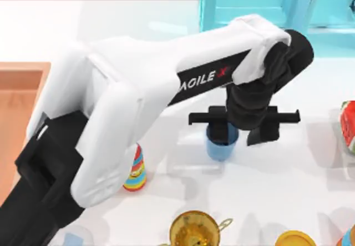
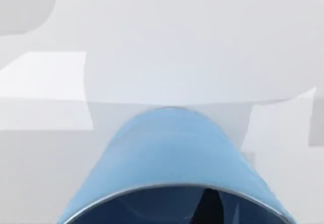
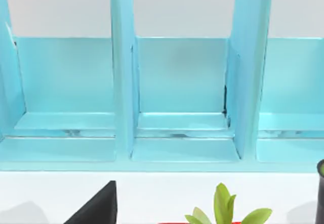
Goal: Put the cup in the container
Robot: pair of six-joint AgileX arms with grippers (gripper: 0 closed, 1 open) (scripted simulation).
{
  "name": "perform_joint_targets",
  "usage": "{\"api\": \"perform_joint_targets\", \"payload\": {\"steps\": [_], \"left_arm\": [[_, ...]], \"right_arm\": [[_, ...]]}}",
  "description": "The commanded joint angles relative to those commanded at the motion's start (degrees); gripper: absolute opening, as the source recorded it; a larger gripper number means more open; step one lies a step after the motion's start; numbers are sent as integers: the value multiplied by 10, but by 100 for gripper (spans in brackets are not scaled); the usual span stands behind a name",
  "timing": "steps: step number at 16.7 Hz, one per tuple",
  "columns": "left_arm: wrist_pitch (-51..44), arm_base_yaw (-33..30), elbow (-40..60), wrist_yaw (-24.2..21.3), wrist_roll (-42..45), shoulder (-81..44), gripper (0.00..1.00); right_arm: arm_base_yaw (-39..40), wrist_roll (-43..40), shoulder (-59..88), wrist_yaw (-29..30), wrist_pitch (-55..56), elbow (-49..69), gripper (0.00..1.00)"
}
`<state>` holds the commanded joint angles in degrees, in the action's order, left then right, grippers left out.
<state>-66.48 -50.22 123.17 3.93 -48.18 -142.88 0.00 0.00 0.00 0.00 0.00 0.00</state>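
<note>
White table (image 1: 310, 174) | arm lettering "AGILEX" | left tool (image 1: 239, 128) fingers straddle cup (image 1: 221, 146), grip unclear

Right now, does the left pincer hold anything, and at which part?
It cannot be told: the left pincer is at the blue cup's rim, but its closure is hidden.

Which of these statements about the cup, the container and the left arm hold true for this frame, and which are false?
1. The left gripper is at the blue cup, near the table's middle. True.
2. The cup lies inside the wooden container. False: it stands on the white table, well to the right of the container.
3. The container sits at the table's left edge. True.
4. A turquoise rack with dividers stands in the right wrist view. True.
5. The gold pot stands between the cup and the container. False: it is at the top view's bottom edge.
</note>
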Motion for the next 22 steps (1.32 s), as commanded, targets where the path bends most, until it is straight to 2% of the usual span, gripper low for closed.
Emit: {"api": "perform_joint_targets", "payload": {"steps": [3, 4, 13, 15, 18, 22], "left_arm": [[0, 0, 0, 0, 0, 0, 2], [0, 0, 0, 0, 0, 0, 0], [-1, -1, -2, 0, 2, 2, 0], [-6, 16, -12, -2, 20, 19, 0], [-21, 87, -54, -9, 89, 79, 0], [-43, 262, -146, -23, 259, 200, 0]], "right_arm": [[0, 0, 0, 0, 0, 0, 100], [0, 0, 0, 0, 0, 0, 100], [0, 0, 0, 0, 0, 0, 100], [0, 0, 0, 0, 0, 0, 100], [0, 0, 0, 0, 0, 0, 100], [0, 0, 0, 0, 0, 0, 100]]}}
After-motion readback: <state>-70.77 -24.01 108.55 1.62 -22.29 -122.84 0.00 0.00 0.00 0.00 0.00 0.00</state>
